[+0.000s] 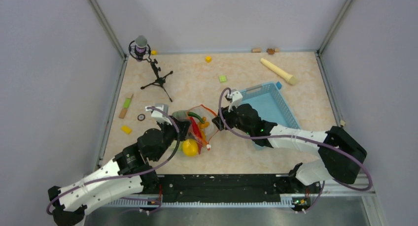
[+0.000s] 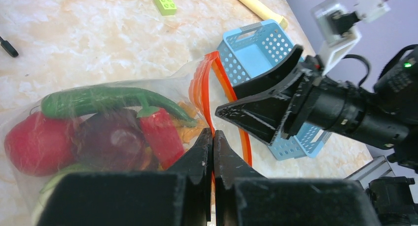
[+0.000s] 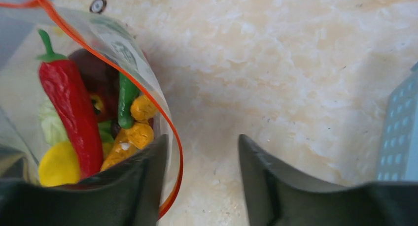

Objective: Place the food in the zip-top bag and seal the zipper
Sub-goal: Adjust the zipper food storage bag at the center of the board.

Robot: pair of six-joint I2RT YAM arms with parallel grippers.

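Left claw (image 2: 213, 136) pinches the zipper (image 2: 198, 90) of the filled zip-top bag (image 2: 172, 83); right claw (image 3: 201, 142) stands open alongside.

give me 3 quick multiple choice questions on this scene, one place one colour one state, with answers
1. In the top view, the blue basket lies where from the bag? A right B left C on top
2. The zipper along the bag's mouth is: A blue B white C orange-red
3. The left tool is: A wide open B shut on the zipper C out of view
Answers: A, the basket lies right of the bag; C, the strip shows orange-red; B, it pinches the zipper in the left wrist view.
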